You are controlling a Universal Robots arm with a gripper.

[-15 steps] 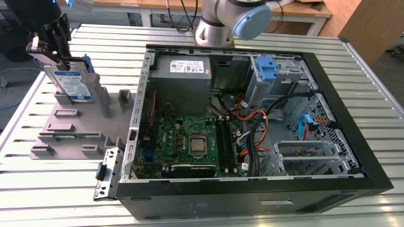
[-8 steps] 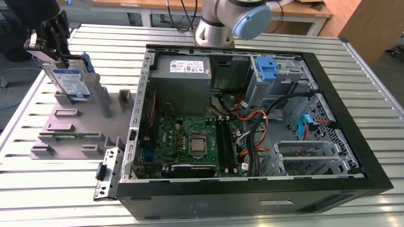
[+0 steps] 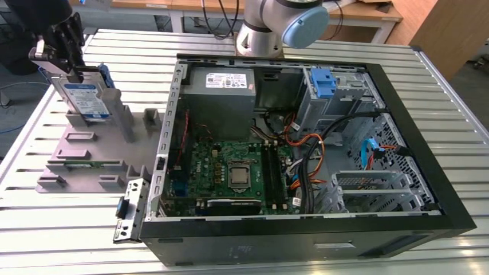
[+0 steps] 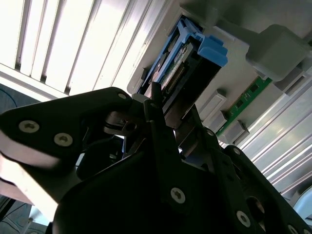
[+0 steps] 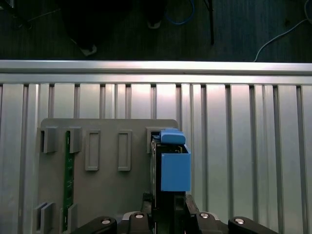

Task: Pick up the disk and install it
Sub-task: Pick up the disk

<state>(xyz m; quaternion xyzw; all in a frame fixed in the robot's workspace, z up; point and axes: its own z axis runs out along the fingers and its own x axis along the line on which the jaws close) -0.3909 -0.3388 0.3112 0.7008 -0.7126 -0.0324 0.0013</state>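
My gripper (image 3: 73,70) pinches the disk (image 3: 86,100), held upright at the grey stand (image 3: 107,150). Risk: the blue rail (image 5: 174,170) snags on the stand, twisting the disk in my grip.

Bright, even light falls from above on the table (image 3: 77,229); its ribbed metal gleams, and the computer case (image 3: 306,243) holds soft shadow inside. In the second wrist view the table glares white behind the dark, shadowed pincer (image 4: 173,105).

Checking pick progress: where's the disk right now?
At the exterior view's left, the disk stands on edge at the grey stand, outside the open computer case, with the gripper at its top.
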